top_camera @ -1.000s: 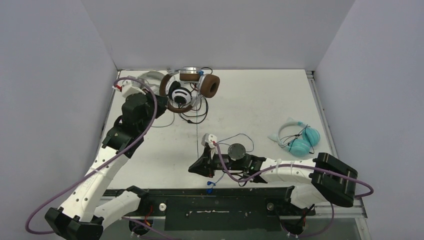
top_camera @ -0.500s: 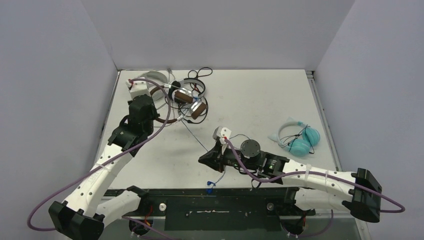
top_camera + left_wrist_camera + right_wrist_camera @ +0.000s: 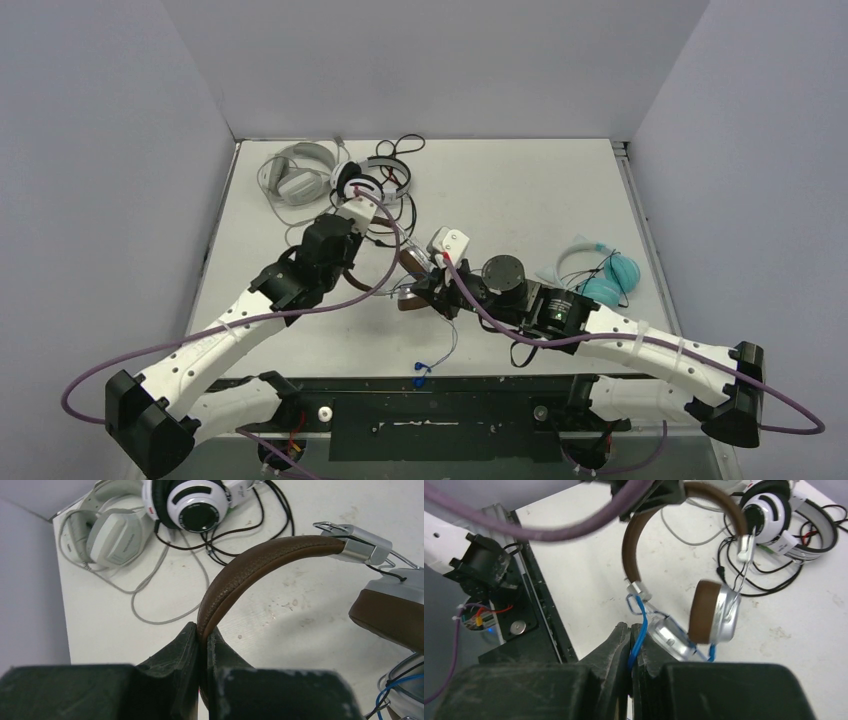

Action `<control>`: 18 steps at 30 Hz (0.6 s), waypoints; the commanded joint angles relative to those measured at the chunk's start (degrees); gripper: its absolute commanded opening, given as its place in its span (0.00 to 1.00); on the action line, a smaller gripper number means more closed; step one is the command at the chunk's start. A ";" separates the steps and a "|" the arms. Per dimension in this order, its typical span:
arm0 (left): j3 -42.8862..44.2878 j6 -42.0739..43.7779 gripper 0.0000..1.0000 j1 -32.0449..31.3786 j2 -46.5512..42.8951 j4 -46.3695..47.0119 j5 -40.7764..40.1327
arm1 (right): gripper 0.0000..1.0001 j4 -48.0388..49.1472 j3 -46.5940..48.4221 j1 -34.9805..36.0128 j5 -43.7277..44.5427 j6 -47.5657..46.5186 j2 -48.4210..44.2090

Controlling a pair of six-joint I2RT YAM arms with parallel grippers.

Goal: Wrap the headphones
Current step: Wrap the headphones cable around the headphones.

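Observation:
The brown headphones hang above the middle of the table between both arms. My left gripper is shut on their brown leather headband. Their ear cups dangle below the band. My right gripper is shut on their blue cable, close under one cup. The cable's loose end lies near the front edge. In the top view the left gripper and right gripper almost meet.
Black-and-white headphones with a tangled black cable and pale grey headphones lie at the back left. Light teal headphones rest at the right. The black front rail runs along the near edge.
My left arm has carried the brown headphones from the back-left pile to the table's middle. The right arm, still gripping the blue cable, has moved back and right to meet them.

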 commanded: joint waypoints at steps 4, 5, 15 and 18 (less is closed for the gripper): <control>-0.07 6.95 0.00 -4.64 -0.05 4.22 9.03 | 0.03 -9.18 7.61 -5.59 8.58 -4.85 2.83; -0.08 7.22 0.00 -4.80 -0.52 3.85 11.01 | 0.05 -10.33 8.00 -7.45 8.23 -4.50 3.17; 1.45 11.84 0.00 -5.75 -3.42 -0.69 30.96 | 0.15 -11.67 5.69 -15.80 7.51 -1.91 3.73; 1.24 11.90 0.00 -5.76 -4.52 -0.31 33.75 | 0.15 -10.57 3.57 -17.75 6.88 -0.31 3.51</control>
